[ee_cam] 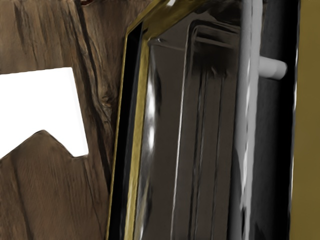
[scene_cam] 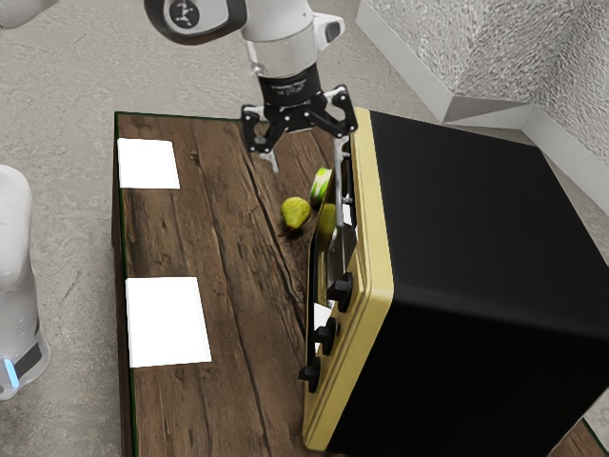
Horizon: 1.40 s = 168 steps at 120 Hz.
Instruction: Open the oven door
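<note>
Largest first: dark brown plank-topped wooden table (scene_cam: 224, 257), and on it a boxy black oven with a yellow front frame (scene_cam: 466, 209). Task item, the oven's dark, glossy front door (ee_cam: 272, 135), sits within that frame and faces the strip of tabletop where the fruit lies. Whether it is fully closed or slightly ajar, I cannot tell. The arm's white end section (scene_cam: 285, 43) reaches in over the table's far edge in the exterior view. Two flat white rectangles, one (scene_cam: 168, 322) and another (scene_cam: 148, 164), lie apart along the table's edge on the exterior view's left. My black two-finger gripper (scene_cam: 308, 162) hangs above the fruit, fingers spread wide, nothing held between them; one finger is near the oven front, contact unclear. A straight grey metal bar handle (ee_cam: 247, 120) runs along the door, joined by a short round post (ee_cam: 272, 68). On the tabletop: a yellow-green pear (scene_cam: 296, 213), and near it a partly hidden green-and-white rounded item (scene_cam: 321, 187). Smallest: three black control knobs, a row at the door's near end in the exterior view.
</note>
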{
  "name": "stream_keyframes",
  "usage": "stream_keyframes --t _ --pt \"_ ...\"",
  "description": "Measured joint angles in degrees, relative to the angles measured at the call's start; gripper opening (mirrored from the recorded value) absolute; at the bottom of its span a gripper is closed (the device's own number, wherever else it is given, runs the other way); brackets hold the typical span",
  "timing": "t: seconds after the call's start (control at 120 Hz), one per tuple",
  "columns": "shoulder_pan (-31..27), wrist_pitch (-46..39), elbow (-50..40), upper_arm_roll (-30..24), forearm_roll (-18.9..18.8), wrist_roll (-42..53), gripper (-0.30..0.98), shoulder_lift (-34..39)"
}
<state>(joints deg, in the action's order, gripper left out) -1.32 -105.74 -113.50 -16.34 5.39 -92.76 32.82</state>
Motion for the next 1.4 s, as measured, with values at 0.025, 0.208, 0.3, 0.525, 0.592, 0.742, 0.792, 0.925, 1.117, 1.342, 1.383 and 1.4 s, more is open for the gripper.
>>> stream_keyframes --t 0.025,0.208,0.3,0.525,0.592,0.742,0.792,0.925,1.117,1.342,1.383,1.4 --pt "-0.16 -0.04 0.03 0.09 0.06 0.21 0.69 -0.16" --pt "-1.05 -0.37 0.57 0.33 0.72 1.73 0.69 -1.25" --pt "-1.13 -0.53 0.76 0.34 0.88 2.34 0.69 -1.64" --pt "-1.80 -1.35 -0.50 0.53 2.60 3.50 0.69 -1.66" --pt "-1.87 -1.48 -0.81 0.58 3.00 3.77 0.69 -1.71" --pt "-2.03 -1.71 -0.96 0.60 3.51 4.28 0.69 -2.68" --pt "-2.12 -1.77 -1.21 0.60 3.71 4.43 0.69 -2.90" --pt "-2.44 -2.04 -2.39 0.60 4.67 4.76 0.69 -3.02" --pt "-2.99 -2.26 -3.22 0.62 5.67 5.20 0.68 -3.12" --pt "-3.24 -2.39 -3.72 0.64 6.44 5.70 0.68 -3.52" --pt "-3.31 -2.41 -3.73 0.64 6.48 5.77 0.68 -3.62" --pt "-3.38 -2.41 -3.75 0.63 6.55 5.80 0.68 -3.65"
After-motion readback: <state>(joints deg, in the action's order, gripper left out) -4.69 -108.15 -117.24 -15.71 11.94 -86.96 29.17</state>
